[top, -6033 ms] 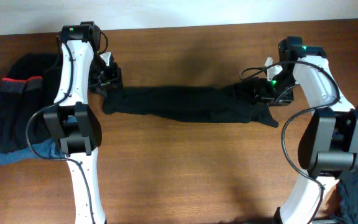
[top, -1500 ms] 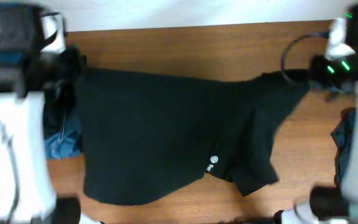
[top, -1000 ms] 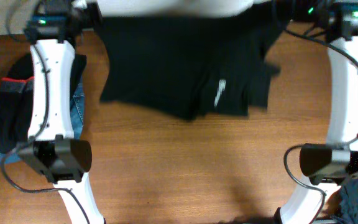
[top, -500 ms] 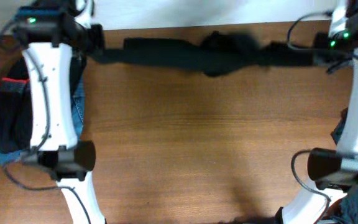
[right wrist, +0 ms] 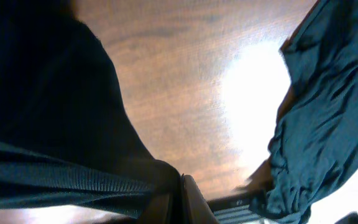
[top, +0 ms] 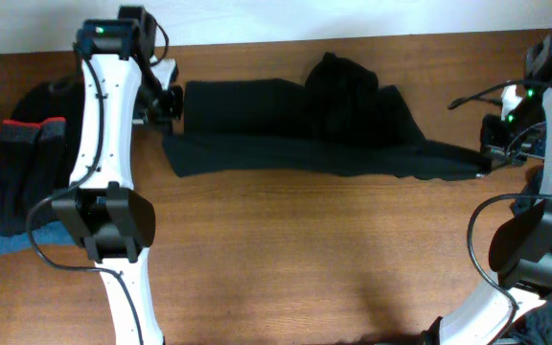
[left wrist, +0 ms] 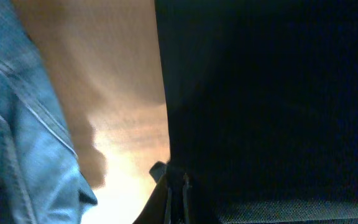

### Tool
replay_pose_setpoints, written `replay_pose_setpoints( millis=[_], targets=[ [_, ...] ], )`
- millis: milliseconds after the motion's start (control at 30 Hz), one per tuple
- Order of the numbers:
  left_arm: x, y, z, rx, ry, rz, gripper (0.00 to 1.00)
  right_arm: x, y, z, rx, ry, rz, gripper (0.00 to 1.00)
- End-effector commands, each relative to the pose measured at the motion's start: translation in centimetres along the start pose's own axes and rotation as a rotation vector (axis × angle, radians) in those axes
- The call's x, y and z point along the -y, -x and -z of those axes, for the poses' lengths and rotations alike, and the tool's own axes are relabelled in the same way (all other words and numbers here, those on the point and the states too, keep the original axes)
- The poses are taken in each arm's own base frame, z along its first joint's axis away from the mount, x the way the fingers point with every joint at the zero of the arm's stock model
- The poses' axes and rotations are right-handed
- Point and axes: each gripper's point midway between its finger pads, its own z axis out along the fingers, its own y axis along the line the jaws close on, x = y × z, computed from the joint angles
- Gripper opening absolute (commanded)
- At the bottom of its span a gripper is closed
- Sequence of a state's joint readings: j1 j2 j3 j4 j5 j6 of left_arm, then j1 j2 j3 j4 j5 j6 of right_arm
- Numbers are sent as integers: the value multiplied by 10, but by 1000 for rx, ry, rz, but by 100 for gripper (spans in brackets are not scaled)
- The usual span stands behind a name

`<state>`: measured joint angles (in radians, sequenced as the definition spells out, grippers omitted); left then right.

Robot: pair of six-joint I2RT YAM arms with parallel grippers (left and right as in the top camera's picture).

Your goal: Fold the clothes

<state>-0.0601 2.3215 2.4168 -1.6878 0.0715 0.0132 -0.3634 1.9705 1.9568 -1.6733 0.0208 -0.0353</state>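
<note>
Toward twelve o'clock over the table [top: 305,259], black garment [top: 295,134] stretched out, left gripper [top: 168,103] pinching its nine o'clock end, right gripper [top: 487,161] clamped on three o'clock end.

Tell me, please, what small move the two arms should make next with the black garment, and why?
Probably lower both grippers toward the front. The left gripper and right gripper are shut on opposite ends of the black garment, whose front edge is held up above the table with a bunched hump near its middle; laying it down should flatten that before folding.
</note>
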Motion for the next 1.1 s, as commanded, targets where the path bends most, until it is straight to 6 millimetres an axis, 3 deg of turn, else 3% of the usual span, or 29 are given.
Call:
replay_pose_setpoints(
  millis=[0, 133, 233, 467, 700, 867, 1067],
  targets=[
    [-18, -19, -24, -110, 19, -1, 0, 16, -7, -4, -23, -47, -22, 4],
    [-10, -40, -46, -213, -39, -1, 0, 8, -17, -9, -70, 0, -20, 4],
    [-5, -41, -47, -221, -71, 3, 0, 2, -20, -13, -86, 33, -20, 4],
    [19, -40, -23, -146, -196, -61, 0, -23, -30, -25, -140, 75, 34, 4],
    [33, -44, -4, -103, -196, -98, 0, -56, -50, -42, -233, 50, 144, 4],
    [43, -69, -23, -208, -197, -112, 0, -69, -65, -49, -276, 64, 175, 4],
    [43, -114, -56, -403, -201, -76, 0, -66, -85, -62, -337, 56, 146, 4]
  ],
)
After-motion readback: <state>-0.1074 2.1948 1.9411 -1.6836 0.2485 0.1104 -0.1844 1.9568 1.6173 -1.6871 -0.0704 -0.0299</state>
